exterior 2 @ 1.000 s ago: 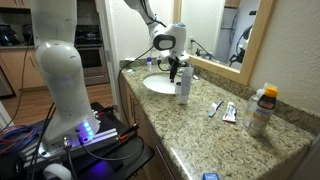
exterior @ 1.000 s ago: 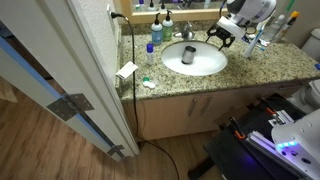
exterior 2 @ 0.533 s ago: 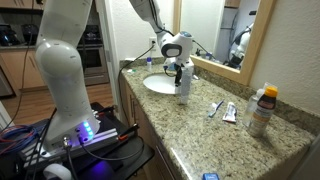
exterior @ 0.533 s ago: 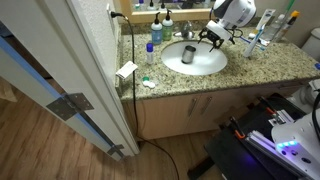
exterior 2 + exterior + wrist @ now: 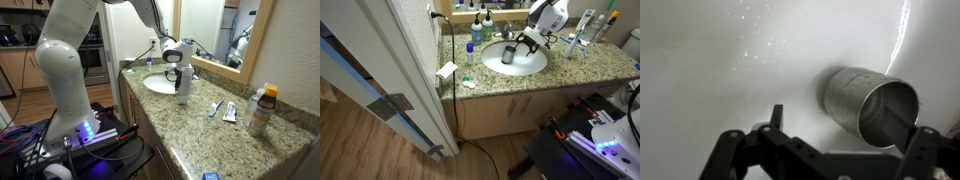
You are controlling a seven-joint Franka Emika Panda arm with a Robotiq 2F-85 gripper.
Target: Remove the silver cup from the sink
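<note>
The silver cup [image 5: 848, 95] is a dull grey metal cylinder and fills the right of the wrist view. It sits in the white oval sink [image 5: 527, 66], where it shows small and dark [image 5: 508, 56]. My gripper [image 5: 833, 116] is open and down in the basin. One finger tip is inside the cup's mouth and the other is outside its wall. In the exterior views the gripper [image 5: 523, 43] hangs over the basin [image 5: 158, 86] and I can make out the cup beside it in the first.
A blue-capped bottle [image 5: 475, 33] and a chrome faucet [image 5: 507, 33] stand behind the basin. A clear toothbrush holder [image 5: 582, 36] is on the granite counter. A clear bottle [image 5: 184, 86], a tube [image 5: 229, 113] and an orange bottle [image 5: 263, 108] stand along the counter. A door edge is nearby [image 5: 410, 70].
My gripper has moved across the counter and down into the basin, onto the cup. The cup has not moved.
</note>
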